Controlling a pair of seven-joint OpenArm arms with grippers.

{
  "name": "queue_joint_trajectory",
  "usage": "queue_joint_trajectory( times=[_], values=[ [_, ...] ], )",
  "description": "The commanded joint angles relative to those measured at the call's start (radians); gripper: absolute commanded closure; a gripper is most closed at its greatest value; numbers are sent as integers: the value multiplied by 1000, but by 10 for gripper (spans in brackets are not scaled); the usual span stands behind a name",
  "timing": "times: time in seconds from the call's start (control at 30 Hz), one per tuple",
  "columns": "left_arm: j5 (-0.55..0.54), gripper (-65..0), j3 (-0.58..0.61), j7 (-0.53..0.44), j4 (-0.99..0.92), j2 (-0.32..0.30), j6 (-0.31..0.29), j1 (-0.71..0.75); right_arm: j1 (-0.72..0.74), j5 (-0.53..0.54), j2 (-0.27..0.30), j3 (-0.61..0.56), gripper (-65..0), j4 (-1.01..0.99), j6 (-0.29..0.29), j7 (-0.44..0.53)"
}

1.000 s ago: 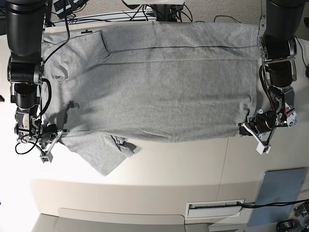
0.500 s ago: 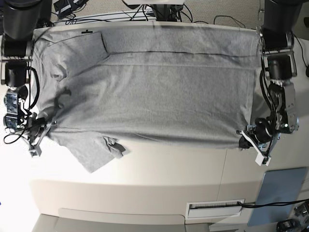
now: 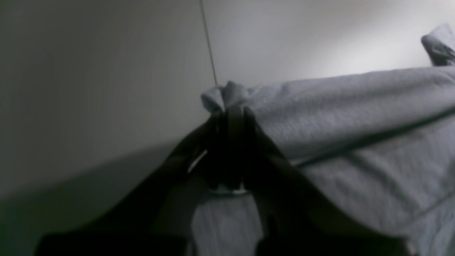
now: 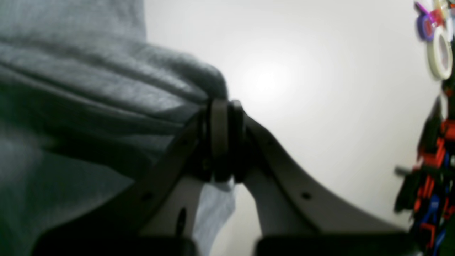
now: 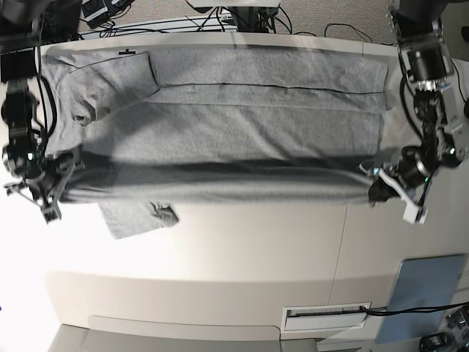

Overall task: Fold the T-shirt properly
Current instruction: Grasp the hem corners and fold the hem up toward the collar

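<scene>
One T-shirt (image 5: 220,139) – no other garment | left gripper (image 3: 231,113) pinches its hem corner | right gripper (image 4: 224,106) clamps its shoulder edge | tape rolls (image 4: 439,49) beyond the right gripper – table (image 5: 256,257) beneath

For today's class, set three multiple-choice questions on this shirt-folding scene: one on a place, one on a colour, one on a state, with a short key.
1. Where does the left gripper hold the heather-grey cotton T-shirt?
A. at the collar
B. at a corner of its near edge
C. at the middle of the chest

2. What colour is the panel lying on the pale table?
A. red
B. green
C. blue-grey

3. How do the jaws of the right gripper stand?
A. shut on the fabric
B. wide open above it
C. shut on nothing

Key: B, the base view shows it at the end of the raised near edge; C, the flat panel at the table's corner is blue-grey; A, the right wrist view shows cloth pinched between the fingertips.
</scene>
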Motion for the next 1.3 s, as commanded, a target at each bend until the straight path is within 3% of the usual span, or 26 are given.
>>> queue_joint_trajectory(
  times=[0.0, 0.37, 0.63, 1.0, 1.27],
  values=[
    [-28, 0, -19, -8, 31, -18, -10, 0, -15, -12, 28, 39, 0, 35, -22, 8],
    [-71, 0, -46, 17, 146, -18, -30, 216, -387, -12, 28, 268, 0, 263, -92, -3],
    [-71, 0, -46, 12, 149, -58, -64, 276, -544, -63, 27, 293, 0, 364, -171, -18],
    [-70, 0, -46, 11, 149, -71, -64, 289, -565, -114, -70, 293, 0, 361, -192, 0],
    [-125, 0, -46, 74, 165, -104, -64, 288, -565, -131, -71, 293, 0, 361, -193, -19]
  ],
)
